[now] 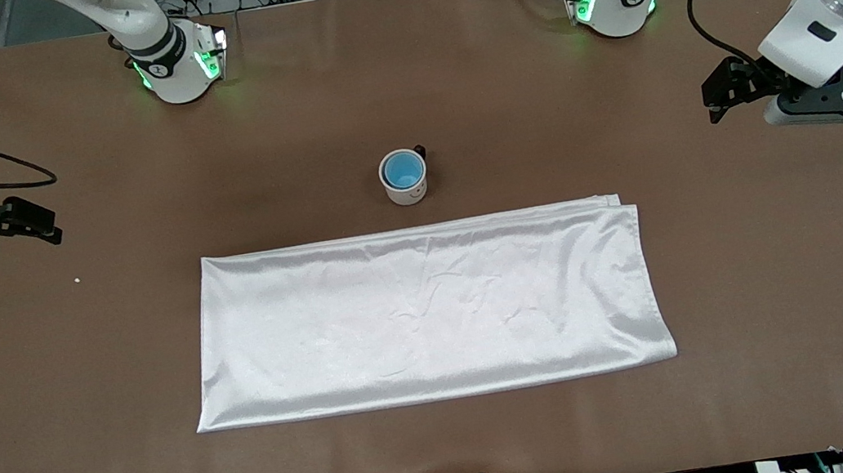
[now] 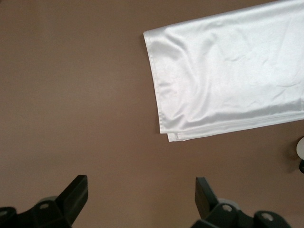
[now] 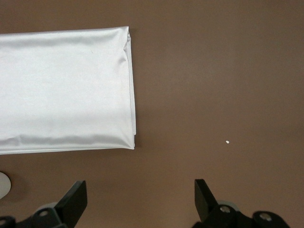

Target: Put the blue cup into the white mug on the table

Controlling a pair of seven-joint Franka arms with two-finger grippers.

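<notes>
The white mug point(image 1: 409, 191) stands upright on the brown table point(image 1: 763, 263), midway between the two arms and just farther from the front camera than the white cloth. The blue cup point(image 1: 402, 169) sits inside the mug, with only its bright blue inside showing. My left gripper point(image 1: 710, 98) is open and empty above the table at the left arm's end. My right gripper point(image 1: 55, 224) is open and empty above the table at the right arm's end. Both are well away from the mug. The left wrist view point(image 2: 141, 190) and the right wrist view point(image 3: 140, 192) show open jaws over bare tabletop.
A white satin cloth point(image 1: 424, 310) lies flat across the middle of the table, nearer the front camera than the mug; its ends show in both wrist views point(image 2: 228, 71) point(image 3: 61, 90). A small white crumb point(image 1: 77, 279) lies near the right arm's end.
</notes>
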